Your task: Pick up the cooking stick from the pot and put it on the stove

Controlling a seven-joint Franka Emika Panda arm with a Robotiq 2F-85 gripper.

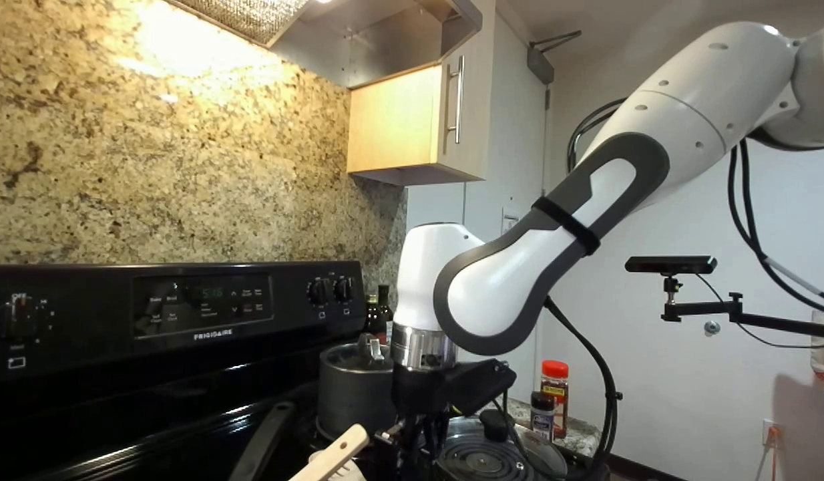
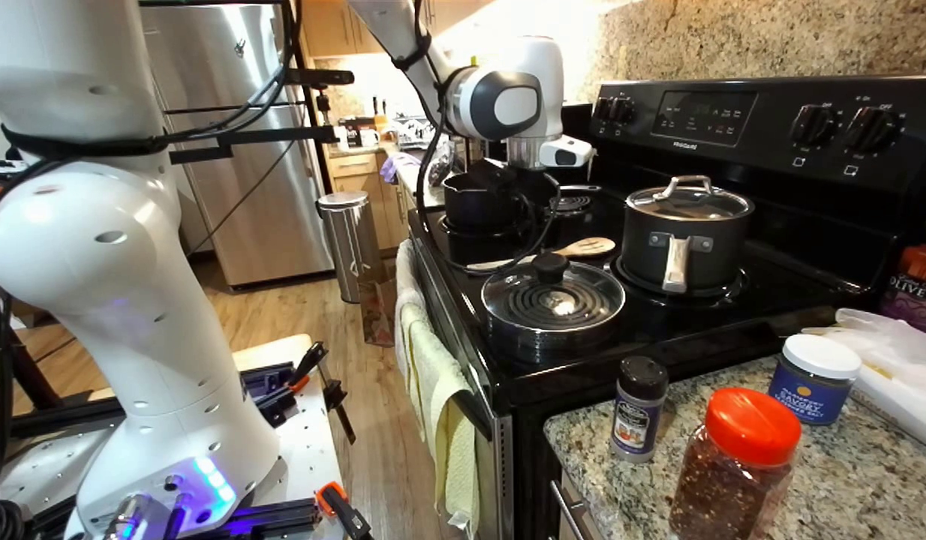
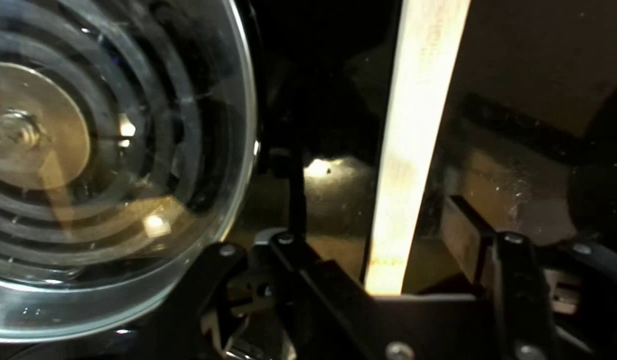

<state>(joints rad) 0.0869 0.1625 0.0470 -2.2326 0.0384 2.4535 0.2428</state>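
Note:
A long pale wooden cooking stick [image 2: 500, 263] lies on the stove [image 2: 797, 300], its slotted wide end toward the back. It also shows in the wrist view [image 3: 421, 100], running between my jaws. My gripper [image 3: 396, 245] is open over it, fingers apart on either side. In an exterior view my gripper [image 1: 415, 451] reaches down over the stove. A dark pot [image 2: 467, 214] stands behind my gripper. A dark-grey saucepan [image 2: 643, 251] with a shiny handle and glass lid stands at the back. I cannot tell which is the task's pot.
A pan with a round glass lid and black knob [image 2: 551, 266] stands beside the stick; its lid shows in the wrist view [image 3: 246, 100]. A wooden handle with a hole [image 1: 338, 451] juts up nearby. Spice jars [image 2: 639, 420] stand on the counter. A black pan handle [image 1: 262, 444] sticks up.

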